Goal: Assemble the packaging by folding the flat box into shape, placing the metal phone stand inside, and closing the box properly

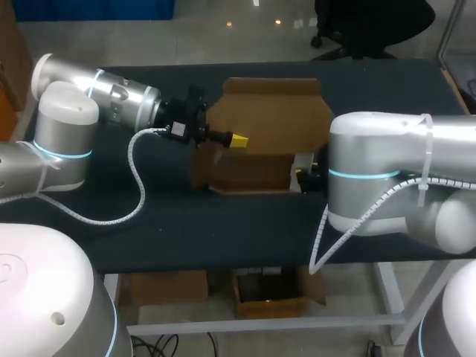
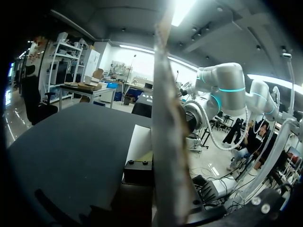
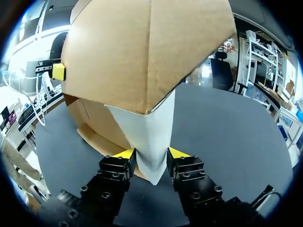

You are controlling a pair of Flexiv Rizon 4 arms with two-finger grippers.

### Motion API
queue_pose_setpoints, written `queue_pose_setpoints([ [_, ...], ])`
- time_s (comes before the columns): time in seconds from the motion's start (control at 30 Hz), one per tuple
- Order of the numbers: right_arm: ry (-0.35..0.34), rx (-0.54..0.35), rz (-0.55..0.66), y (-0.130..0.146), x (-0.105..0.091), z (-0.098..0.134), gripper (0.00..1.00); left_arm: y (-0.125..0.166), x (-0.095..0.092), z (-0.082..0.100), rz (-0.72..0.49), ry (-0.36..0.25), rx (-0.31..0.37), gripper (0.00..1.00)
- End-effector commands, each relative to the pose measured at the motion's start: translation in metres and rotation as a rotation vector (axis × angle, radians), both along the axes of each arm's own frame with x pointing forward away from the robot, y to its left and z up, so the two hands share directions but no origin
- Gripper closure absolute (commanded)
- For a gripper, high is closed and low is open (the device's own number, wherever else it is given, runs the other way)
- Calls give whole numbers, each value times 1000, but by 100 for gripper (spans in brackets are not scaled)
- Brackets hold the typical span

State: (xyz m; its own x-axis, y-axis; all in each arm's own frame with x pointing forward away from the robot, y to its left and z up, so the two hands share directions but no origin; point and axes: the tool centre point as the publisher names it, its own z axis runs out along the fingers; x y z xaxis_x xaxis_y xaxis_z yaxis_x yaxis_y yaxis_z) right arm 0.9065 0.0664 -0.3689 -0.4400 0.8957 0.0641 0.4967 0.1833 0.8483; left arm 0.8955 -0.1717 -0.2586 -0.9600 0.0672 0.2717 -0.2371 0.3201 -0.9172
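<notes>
1 view, right wrist, shows right gripper (image 3: 151,158) part open around white flap (image 3: 150,135).

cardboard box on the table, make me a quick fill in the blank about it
The cardboard box stands on a table coloured ___.
The box's outer panels are ___.
The flap between the fingers of the right gripper is ___.
Missing words: black; brown; white.
</notes>
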Motion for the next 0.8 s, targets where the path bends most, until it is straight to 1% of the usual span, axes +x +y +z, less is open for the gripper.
queue_pose_setpoints([
  [0.03,-32,-63,-122,5,5,-5,61,-1,-1,-4,-4,1,1,100],
  [0.3,-30,-63,-138,2,9,-6,64,-1,-1,-4,-4,1,1,100],
  [0.8,-32,-66,-146,2,15,-7,65,-1,-1,-4,-4,1,1,100],
])
